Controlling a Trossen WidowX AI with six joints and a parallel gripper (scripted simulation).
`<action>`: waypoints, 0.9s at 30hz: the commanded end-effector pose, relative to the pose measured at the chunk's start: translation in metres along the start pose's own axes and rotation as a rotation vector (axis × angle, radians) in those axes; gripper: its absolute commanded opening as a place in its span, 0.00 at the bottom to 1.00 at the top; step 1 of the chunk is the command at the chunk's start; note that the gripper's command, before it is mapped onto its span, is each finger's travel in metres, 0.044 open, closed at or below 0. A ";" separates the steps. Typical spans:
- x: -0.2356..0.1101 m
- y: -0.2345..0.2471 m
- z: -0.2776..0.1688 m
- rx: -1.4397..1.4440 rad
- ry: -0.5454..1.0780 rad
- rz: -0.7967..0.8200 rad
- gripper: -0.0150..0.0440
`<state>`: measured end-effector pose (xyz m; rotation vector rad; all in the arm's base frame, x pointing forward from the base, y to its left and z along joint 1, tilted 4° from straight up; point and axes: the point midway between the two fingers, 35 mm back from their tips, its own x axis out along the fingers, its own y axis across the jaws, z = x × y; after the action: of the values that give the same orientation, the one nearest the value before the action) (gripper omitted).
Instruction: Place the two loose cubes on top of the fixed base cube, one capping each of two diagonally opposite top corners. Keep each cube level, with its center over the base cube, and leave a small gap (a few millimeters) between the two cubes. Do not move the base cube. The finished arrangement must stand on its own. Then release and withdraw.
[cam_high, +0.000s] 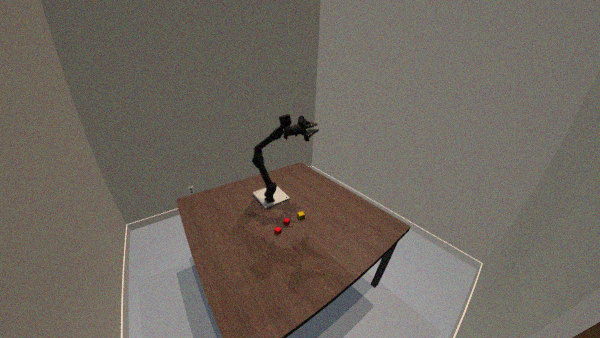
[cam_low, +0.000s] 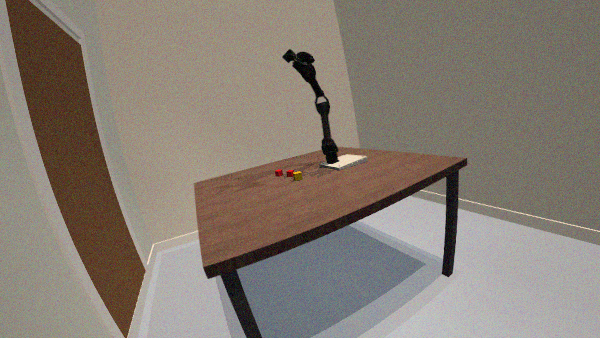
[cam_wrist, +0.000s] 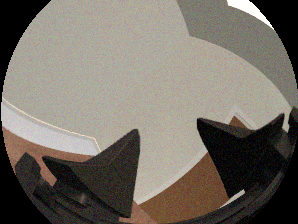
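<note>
Broadly, the brown tabletop (cam_high: 310, 270) fills the middle of the room, with the arm (cam_high: 263, 165) rising from a pale mounting plate (cam_high: 280, 196) near its far edge. The arm is stretched tall and bent over at the top, so the hand (cam_high: 311, 130) hangs high in the air, well above the working surface. In the wrist view its two dark fingers stand parted with only wall and a strip of brown between them: the hand is open and carries nothing.

Down on the tabletop, just in front of the plate, sit three small cubes in a loose diagonal row: a yellow cube (cam_high: 301, 215) nearest the plate's side, then one red cube (cam_high: 286, 221) and a second red cube (cam_high: 278, 230) a little further out. By colour I judge the yellow one to be the fixed base and the reds the loose pair, none yet stacked.

The deciding relation is height: the red cubes lie well below the hand and forward of the arm's foot, so it must come down and tip its fingers toward the tabletop.
</note>
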<state>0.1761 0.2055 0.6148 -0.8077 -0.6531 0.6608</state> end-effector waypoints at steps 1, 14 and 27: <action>0.017 0.019 -0.037 0.100 0.120 0.053 0.70; 0.031 0.054 -0.151 0.430 0.501 0.090 0.70; 0.004 0.081 -0.266 0.794 0.898 -0.009 0.70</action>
<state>0.3384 0.1521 0.4387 -0.3571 0.3026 0.4807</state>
